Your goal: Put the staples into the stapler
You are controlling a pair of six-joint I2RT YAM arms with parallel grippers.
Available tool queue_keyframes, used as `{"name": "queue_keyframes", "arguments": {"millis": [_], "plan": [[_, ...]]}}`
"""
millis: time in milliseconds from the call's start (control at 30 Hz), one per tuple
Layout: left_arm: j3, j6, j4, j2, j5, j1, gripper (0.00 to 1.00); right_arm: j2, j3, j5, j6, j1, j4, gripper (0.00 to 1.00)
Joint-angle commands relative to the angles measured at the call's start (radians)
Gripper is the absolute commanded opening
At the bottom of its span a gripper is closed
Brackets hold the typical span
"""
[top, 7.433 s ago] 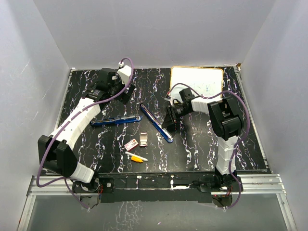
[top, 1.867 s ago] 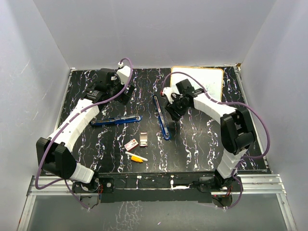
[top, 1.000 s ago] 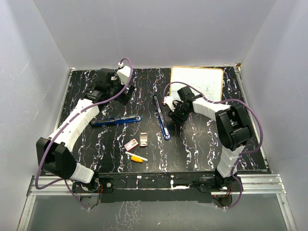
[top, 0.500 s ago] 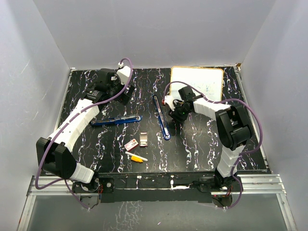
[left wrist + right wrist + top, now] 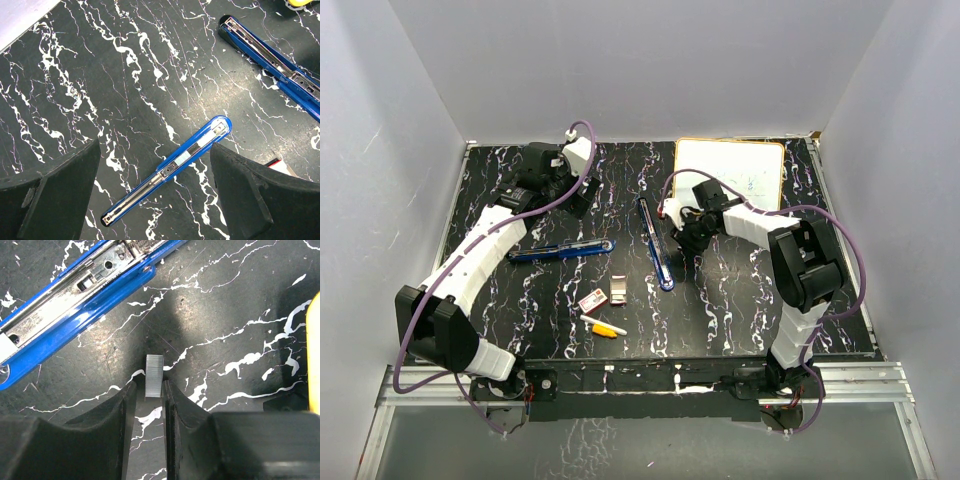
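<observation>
Staples (image 5: pixel 154 376): short strip flat on table (image 5: pixel 225 300), open stapler (image 5: pixel 75 297) at its 10 o'clock, channel up, ready for loading. Right gripper (image 5: pixel 150 390) straddles strip, fingers nearly together for pinch; actual contact, cannot tell. Left gripper (image 5: pixel 155 147) spread wide, empty, above blue bar (image 5: pixel 167 172), probably parked clear. Box (image 5: pixel 591 300) at stapler's 7 o'clock.

- staple box (image 5: pixel 591 301): tiny, red-and-white, lying flat.
- staple strip (image 5: pixel 154 376): short, silvery-grey, flat on the table, beyond and right of the staple box.
- first stapler (image 5: pixel 560 250): blue, opened flat, just behind the box.
- second stapler (image 5: pixel 655 243): blue, opened flat with its metal channel up, right of the box.
</observation>
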Motion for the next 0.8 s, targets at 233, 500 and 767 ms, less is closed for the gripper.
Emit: {"name": "queue_keyframes", "arguments": {"millis": [233,500,767], "plan": [[0.002,0.003,-0.006,-0.054,0.016,0.005,0.90,0.001,-0.047,0.023,-0.028,-0.035,-0.001,0.31],[0.003,0.000,-0.008,-0.055,0.016,0.005,0.91,0.010,-0.044,-0.002,-0.019,-0.035,-0.002,0.27],[0.018,-0.032,-0.009,-0.043,0.023,0.005,0.97,-0.027,-0.053,-0.059,0.002,-0.038,-0.002,0.13]]}}
